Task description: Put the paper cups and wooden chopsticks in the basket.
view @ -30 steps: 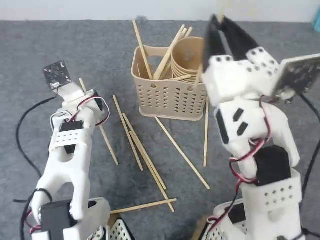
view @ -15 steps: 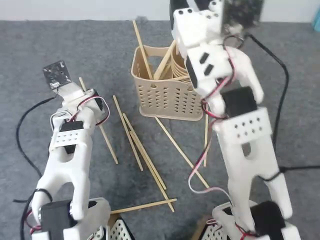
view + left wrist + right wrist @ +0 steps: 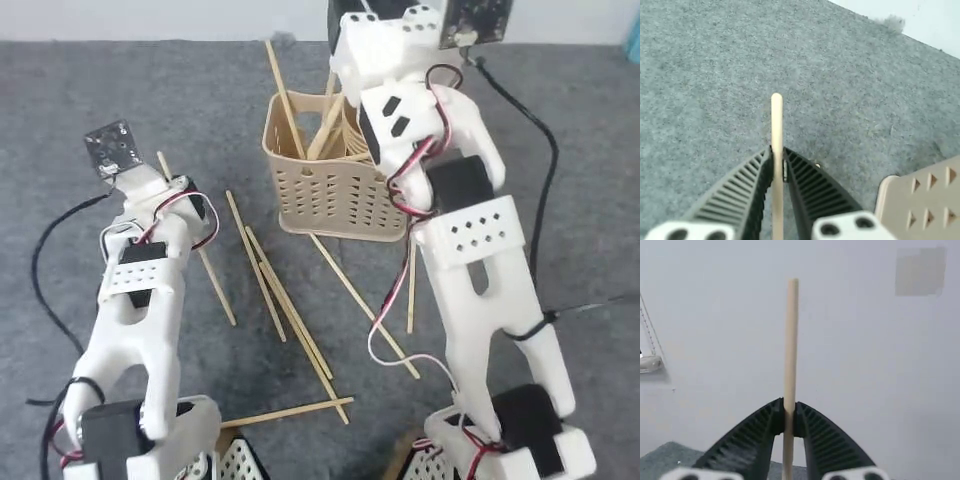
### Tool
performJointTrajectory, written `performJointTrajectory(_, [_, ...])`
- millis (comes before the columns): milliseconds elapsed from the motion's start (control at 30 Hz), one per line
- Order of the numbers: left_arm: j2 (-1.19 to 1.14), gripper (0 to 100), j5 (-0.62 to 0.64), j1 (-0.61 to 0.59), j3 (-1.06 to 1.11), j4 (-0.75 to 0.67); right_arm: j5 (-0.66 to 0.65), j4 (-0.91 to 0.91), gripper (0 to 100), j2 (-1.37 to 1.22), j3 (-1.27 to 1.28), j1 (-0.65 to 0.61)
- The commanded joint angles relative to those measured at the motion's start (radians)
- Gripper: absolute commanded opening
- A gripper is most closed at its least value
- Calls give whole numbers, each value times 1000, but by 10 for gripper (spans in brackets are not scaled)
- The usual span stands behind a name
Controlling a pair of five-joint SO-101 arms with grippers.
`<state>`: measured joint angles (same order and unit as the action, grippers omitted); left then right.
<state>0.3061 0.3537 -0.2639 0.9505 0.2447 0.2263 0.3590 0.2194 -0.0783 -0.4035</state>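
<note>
My right gripper [image 3: 789, 416] is clamped on a chopstick [image 3: 791, 340]. The basket [image 3: 330, 195] looks just below, so I'd lower before releasing. My left gripper [image 3: 777, 161] is pinching another chopstick [image 3: 776, 120].

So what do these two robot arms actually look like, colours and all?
The left arm and right arm are chunky white plastic segments with black motor blocks at the joints. Thin red, black and white wires loop along them, plus a thicker black cable. The left gripper and right gripper each have two black ribbed fingers tapering to a point.
</note>
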Motion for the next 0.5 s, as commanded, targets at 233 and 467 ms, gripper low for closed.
performJointTrajectory(233, [40,13,-17,11,-5,-25,9,-27,7,-28,44,7])
performJointTrajectory(467, [38,13,-17,11,-5,-25,8,-10,14,-74,61,30])
